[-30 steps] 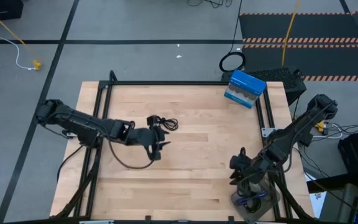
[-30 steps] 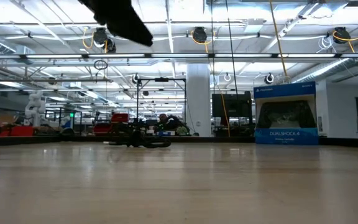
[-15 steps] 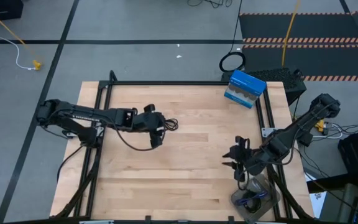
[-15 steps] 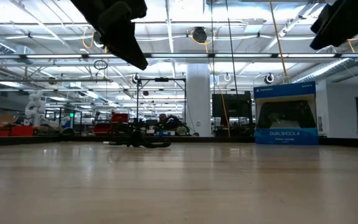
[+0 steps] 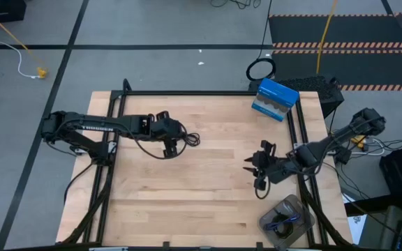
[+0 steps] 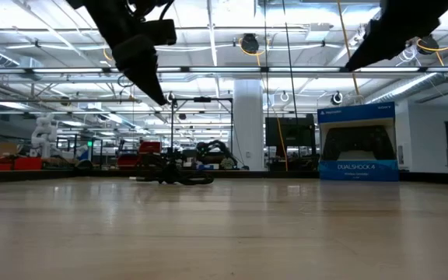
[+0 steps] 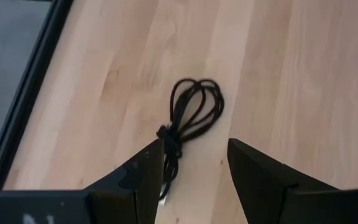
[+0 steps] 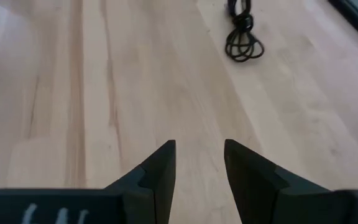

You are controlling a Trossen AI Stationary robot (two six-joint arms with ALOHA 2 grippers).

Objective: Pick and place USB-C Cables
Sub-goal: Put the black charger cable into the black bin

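The wooden bench (image 5: 208, 174) carries a blue box (image 5: 274, 100) at its far right corner and a grey tray (image 5: 293, 210) at the near right edge, with a blue-purple cable (image 5: 282, 222) coiled inside. The left end effector (image 5: 168, 143) hovers above a black cable (image 7: 188, 115) lying on the bench's left half; its fingers are spread, the cable's tied end just ahead of the gap. The right end effector (image 5: 255, 167), empty with fingers parted, hangs over the right half, well apart from it.
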